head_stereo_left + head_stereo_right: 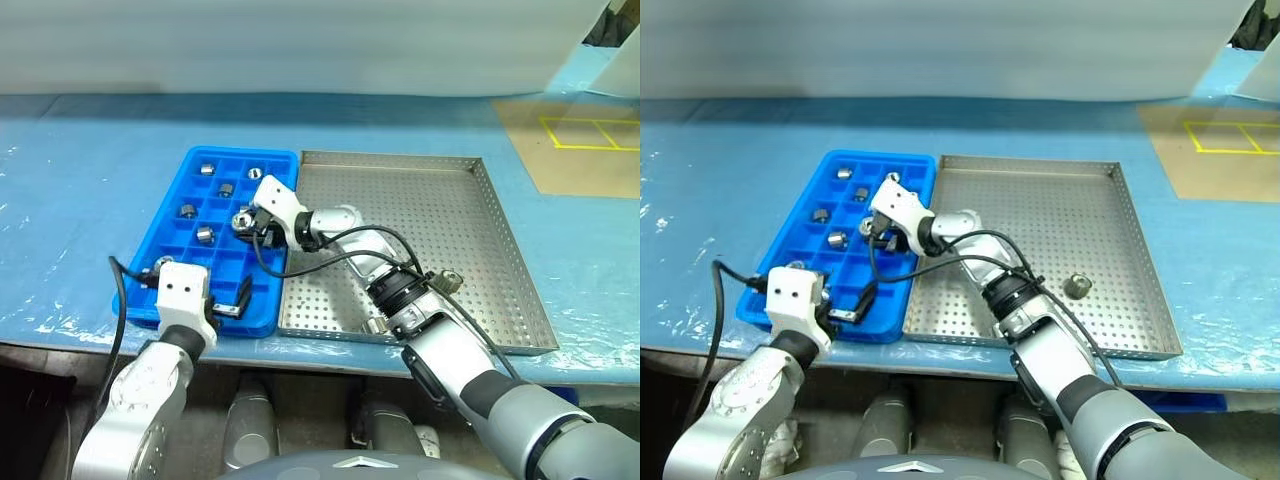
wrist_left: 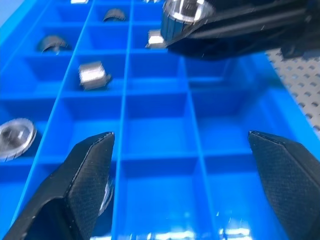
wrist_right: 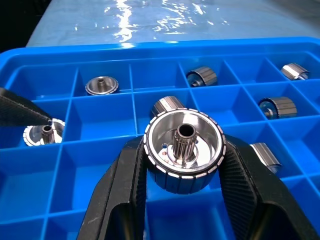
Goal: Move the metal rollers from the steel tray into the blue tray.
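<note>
Right pincer [image 3: 184,192] — roller [image 3: 183,150] in grip — above blue tray [image 1: 170,215]

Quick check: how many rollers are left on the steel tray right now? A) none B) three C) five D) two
D: two rollers sit on the steel tray, near its front rim; the others lie in the blue tray.

**Around the Work Area**

Lying across the table: a pale blue plastic sheet [image 1: 80,180], wrinkling and glinting near its front edge. Sitting at the far right corner: a brown cardboard panel [image 1: 575,150] showing yellow taped lines [image 1: 590,133]. Running along the back: a pale wall [image 1: 300,45].
</note>
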Controlling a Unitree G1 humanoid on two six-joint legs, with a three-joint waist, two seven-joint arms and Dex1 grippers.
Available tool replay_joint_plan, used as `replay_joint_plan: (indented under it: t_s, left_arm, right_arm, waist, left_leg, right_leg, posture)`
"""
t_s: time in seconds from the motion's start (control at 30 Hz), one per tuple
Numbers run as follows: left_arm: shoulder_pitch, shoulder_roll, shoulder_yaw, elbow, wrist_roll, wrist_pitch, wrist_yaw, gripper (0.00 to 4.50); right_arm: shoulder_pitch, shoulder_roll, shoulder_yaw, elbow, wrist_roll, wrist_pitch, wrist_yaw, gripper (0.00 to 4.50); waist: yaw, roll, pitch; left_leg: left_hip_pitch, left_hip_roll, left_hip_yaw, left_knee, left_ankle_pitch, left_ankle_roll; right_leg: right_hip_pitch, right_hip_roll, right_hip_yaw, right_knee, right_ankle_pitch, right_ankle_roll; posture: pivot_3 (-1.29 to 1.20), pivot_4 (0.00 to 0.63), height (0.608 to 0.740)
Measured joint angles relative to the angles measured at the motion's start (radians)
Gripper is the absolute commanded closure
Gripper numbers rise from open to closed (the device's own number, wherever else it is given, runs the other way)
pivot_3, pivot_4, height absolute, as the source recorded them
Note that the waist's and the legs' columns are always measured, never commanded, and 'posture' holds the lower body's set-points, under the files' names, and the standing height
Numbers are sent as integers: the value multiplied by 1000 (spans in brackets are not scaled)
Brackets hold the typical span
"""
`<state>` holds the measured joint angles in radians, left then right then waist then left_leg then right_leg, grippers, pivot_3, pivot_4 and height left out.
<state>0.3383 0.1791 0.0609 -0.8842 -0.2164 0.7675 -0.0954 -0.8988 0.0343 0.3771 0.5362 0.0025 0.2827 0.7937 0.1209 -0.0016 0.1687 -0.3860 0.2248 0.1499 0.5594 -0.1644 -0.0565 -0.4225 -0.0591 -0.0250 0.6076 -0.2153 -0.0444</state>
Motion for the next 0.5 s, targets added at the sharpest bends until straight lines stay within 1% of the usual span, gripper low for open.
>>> replay_joint_plan:
  t_s: [0.1,0.27,0.5]
  left_arm:
    - [34,-4,-2,0,15,-43,9,0]
    - [58,-10,-16,0,34,-87,18,0]
    - [55,-11,-25,6,42,-110,20,0]
  right_arm:
    - [0,9,9,-1,1,0,47,2878]
    - [15,15,60,-10,0,2,128,2878]
    - [25,10,81,-17,-28,-5,122,2878]
  waist:
    - [15,0,0]
    - [34,0,0]
    - [39,0,0]
  left_leg:
    - [0,0,0,-1,0,0]
    - [0,0,0,-1,0,0]
    - [0,0,0,-1,0,0]
  right_leg:
    - [0,0,0,0,0,0]
    - [0,0,0,0,0,0]
    - [0,0,0,0,0,0]
  posture:
    - [372,150,740]
    - [388,150,740]
    - [368,150,740]
